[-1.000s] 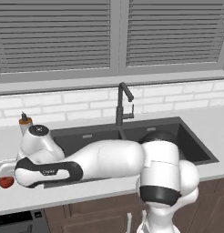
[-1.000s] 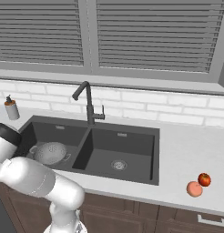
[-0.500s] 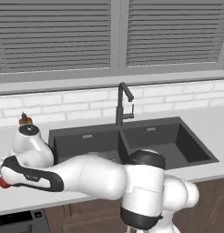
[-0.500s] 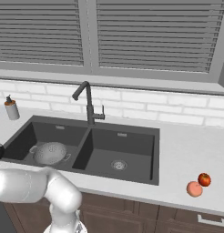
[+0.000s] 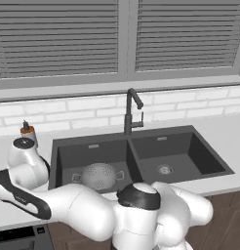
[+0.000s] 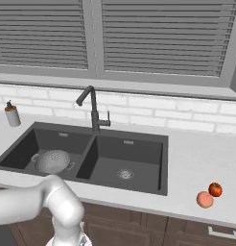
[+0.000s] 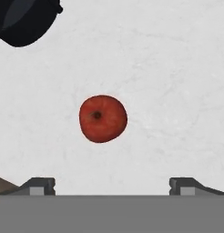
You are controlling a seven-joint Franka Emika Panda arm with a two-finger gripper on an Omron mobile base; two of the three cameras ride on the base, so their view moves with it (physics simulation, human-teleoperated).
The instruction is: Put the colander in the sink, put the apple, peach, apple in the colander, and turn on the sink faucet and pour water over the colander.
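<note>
The pale speckled stone desk (image 6: pixel 187 158) runs under the window. Set into it is the dark charcoal rectangular double-basin sink (image 6: pixel 134 158), with the tall thin dark grey gooseneck faucet (image 6: pixel 92 108) standing at its rear between the basins. The small round silvery perforated metal colander (image 5: pixel 101 176) sits in the left basin. A small grey soap dispenser (image 6: pixel 12 115) stands left of the sink. On the desk right of the sink, the pale yellow-orange peach (image 6: pixel 205 199) lies touching a dark red apple (image 6: pixel 215 189). In the hand view, the pincer (image 7: pixel 112 184) hangs with tips wide apart above a second red apple (image 7: pixel 103 118), not touching it.
</note>
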